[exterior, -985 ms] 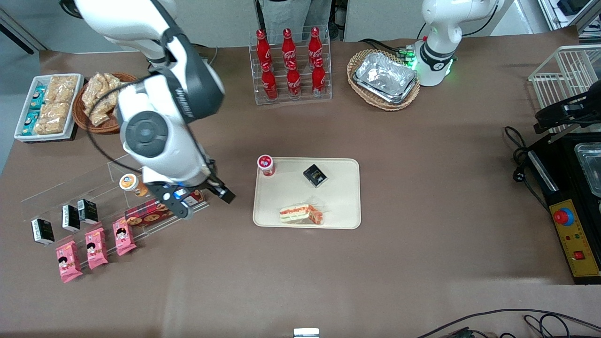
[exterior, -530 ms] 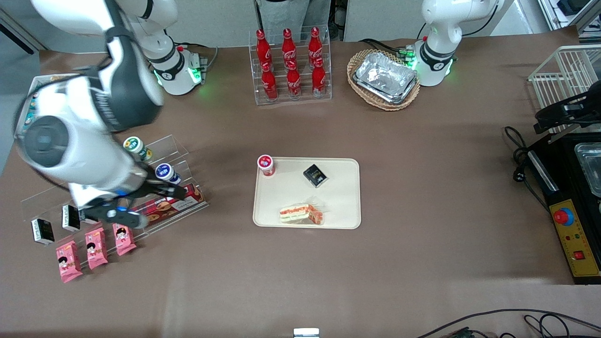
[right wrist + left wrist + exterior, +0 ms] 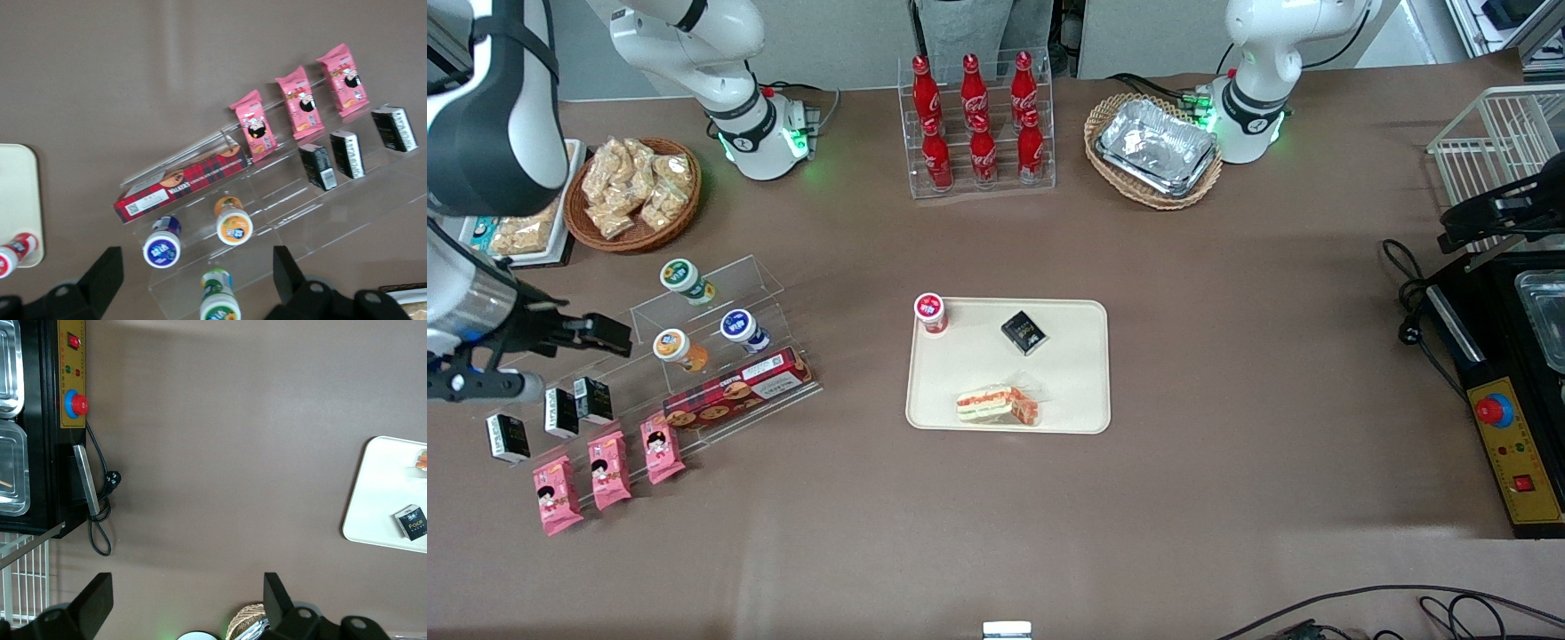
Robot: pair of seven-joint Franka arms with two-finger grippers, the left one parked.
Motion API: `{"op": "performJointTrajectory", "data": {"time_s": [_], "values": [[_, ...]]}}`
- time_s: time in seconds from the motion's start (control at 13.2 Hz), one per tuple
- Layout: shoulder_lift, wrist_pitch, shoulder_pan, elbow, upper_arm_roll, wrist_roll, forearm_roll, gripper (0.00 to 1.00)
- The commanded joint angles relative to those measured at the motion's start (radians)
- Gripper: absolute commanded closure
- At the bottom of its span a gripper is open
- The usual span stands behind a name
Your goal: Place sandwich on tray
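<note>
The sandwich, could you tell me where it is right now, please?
In the front view the sandwich lies on the tray, near the rim closest to the camera, nearer the camera than the small black box. The open hand is far off, above the snack shelf.

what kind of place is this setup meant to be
Probably a mock snack counter in a robot lab: cola bottles in a clear rack, snack packets on display steps, a sandwich on a tray. The claw, open, hangs above the steps.

hand (image 3: 560,356) swung away from the tray (image 3: 1076,409), now above the snack rack (image 3: 720,356), open and empty
</note>
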Motion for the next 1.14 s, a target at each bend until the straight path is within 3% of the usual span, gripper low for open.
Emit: {"op": "performJointTrajectory", "data": {"time_s": [0.0,0.38,0.61,1.06], "values": [[-0.178,0.094,-0.113,-0.218,0.123,-0.013,-0.056,0.00],[-0.215,0.099,-0.110,-0.246,0.077,-0.057,-0.036,0.00],[-0.207,0.097,-0.101,-0.236,0.021,-0.060,0.054,0.00],[-0.206,0.076,-0.101,-0.237,0.008,-0.060,0.059,0.00]]}}
